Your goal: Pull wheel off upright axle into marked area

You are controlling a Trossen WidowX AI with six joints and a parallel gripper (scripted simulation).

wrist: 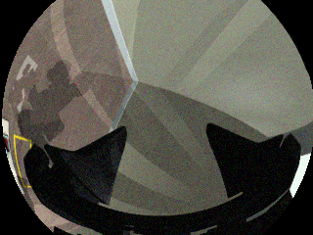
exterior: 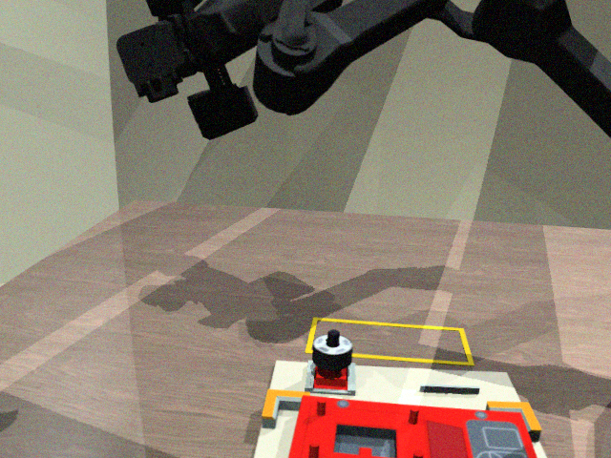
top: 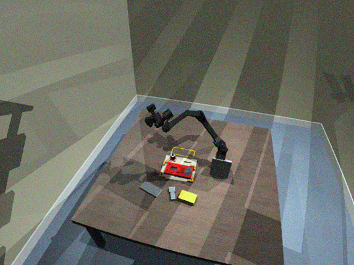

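Wheel (exterior: 331,350) is sitting on its axle (exterior: 332,336), black stub poking up through the middle, at the back left corner of the cream board (exterior: 394,382) on my worktop (exterior: 148,296). It's upright on a small grey and red mount (exterior: 329,380), and from my exterior cam it overlaps the near left corner of the yellow outline (exterior: 389,343), which lies flat on the wood just behind the board. Whether the wheel actually hangs over that line or is just in front of it, I can't tell from this angle. My gripper (top: 152,113) is nowhere near it: the arm (top: 202,125) reaches up and away from its base (top: 220,167) toward the far corner of the worktop, with the gripper high in the air. Jaws are spread wide with nothing between them; on the wrist cam I see two dark fingers with only wall showing through the gap, plus a sliver of the yellow outline at the left edge. The red plate (exterior: 410,428) fills the front part of the board, with orange brackets (exterior: 279,399) at the corners and a thin dark bar (exterior: 449,389) lying on the cream surface to the right of the wheel. From the top cam there's also a grey slab (top: 150,189), a small grey block (top: 172,192) and a yellow block (top: 187,197) lying on the worktop in front of the board, all well apart from the wheel. The arm's shadow falls across the wood behind the outline.
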